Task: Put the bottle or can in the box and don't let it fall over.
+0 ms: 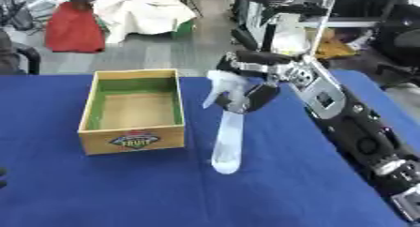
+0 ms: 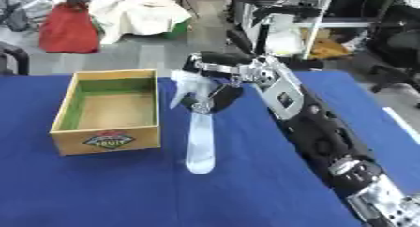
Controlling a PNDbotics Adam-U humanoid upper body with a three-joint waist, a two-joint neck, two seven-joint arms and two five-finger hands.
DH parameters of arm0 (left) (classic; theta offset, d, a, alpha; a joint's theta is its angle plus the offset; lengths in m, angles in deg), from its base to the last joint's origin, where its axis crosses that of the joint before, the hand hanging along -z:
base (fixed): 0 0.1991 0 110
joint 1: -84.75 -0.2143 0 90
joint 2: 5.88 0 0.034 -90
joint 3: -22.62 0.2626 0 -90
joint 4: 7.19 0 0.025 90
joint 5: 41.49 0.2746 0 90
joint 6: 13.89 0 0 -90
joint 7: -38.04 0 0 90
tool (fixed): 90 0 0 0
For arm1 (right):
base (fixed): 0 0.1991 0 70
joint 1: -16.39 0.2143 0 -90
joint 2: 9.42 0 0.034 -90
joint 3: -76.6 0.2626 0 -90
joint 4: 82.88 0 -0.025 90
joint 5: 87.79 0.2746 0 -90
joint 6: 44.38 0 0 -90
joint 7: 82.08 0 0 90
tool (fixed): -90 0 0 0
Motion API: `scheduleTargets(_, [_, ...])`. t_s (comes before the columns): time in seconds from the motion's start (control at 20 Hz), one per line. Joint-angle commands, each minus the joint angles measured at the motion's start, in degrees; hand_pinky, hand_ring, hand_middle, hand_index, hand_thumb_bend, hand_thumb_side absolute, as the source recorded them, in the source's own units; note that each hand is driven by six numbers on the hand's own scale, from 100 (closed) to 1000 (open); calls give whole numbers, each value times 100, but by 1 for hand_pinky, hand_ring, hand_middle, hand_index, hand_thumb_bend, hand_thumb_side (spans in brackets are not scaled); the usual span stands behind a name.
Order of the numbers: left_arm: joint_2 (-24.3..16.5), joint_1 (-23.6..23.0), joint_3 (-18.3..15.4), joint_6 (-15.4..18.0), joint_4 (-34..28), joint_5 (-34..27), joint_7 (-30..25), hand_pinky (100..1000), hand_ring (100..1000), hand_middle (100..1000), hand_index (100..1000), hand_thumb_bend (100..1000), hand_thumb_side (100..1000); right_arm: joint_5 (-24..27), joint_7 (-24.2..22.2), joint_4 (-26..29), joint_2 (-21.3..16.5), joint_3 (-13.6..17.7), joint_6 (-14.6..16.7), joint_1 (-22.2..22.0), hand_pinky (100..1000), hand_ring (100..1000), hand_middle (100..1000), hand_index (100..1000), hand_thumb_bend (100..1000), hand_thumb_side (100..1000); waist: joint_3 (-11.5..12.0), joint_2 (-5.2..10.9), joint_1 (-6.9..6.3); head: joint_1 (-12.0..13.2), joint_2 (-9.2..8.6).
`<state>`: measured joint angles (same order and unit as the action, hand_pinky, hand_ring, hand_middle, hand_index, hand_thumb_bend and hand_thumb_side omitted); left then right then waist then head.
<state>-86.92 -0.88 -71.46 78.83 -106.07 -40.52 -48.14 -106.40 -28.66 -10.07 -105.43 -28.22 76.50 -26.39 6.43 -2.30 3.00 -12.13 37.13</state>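
Bottle (image 1: 227,141) stands on the blue counter (image 1: 98,188) just right of the box (image 1: 134,142), the right hand (image 1: 250,97) curled round its neck under the spray head. From the right eye, the box holds nothing: placing it remains.

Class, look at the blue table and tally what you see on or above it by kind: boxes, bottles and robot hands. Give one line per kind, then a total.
Wooden box: 1, open-topped, nothing inside
Clear spray bottle: 1, upright, base at the cloth
Robot hands: 2, the right curled round the bottle's neck, the left's fingertips at the left edge
Total: 4
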Motion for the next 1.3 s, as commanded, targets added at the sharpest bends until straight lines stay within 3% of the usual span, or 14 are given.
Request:
scheduleTargets(0.05, [-66, 82, -16, 1, -75, -21, 16, 614, 649, 563, 837, 491, 730, 95, -339, 213, -258, 130, 442, 166, 100, 374, 330, 154, 100, 202, 24, 47, -7, -28, -65])
scheduleTargets(0.65, [-105, 215, 75, -5, -57, -79, -61, 614, 649, 563, 837, 494, 728, 603, 102, 590, -931, 484, 244, 431, 100, 366, 317, 151, 100, 198, 391, 104, 60, -283, -94])
scheduleTargets(1.1, [-53, 691, 348, 4, -30, -251, -329, 615, 650, 564, 837, 496, 725, 997, 729, 756, -1303, 860, 49, 656, 100, 357, 301, 156, 100, 172, 1283, 16, 230, -946, -203])
scheduleTargets(1.3, [-37, 903, 456, 4, -39, -304, -446, 615, 651, 564, 837, 496, 724, 727, 916, 634, -1180, 863, 99, 664, 100, 381, 309, 167, 100, 194, 1538, -115, 320, -1169, -241])
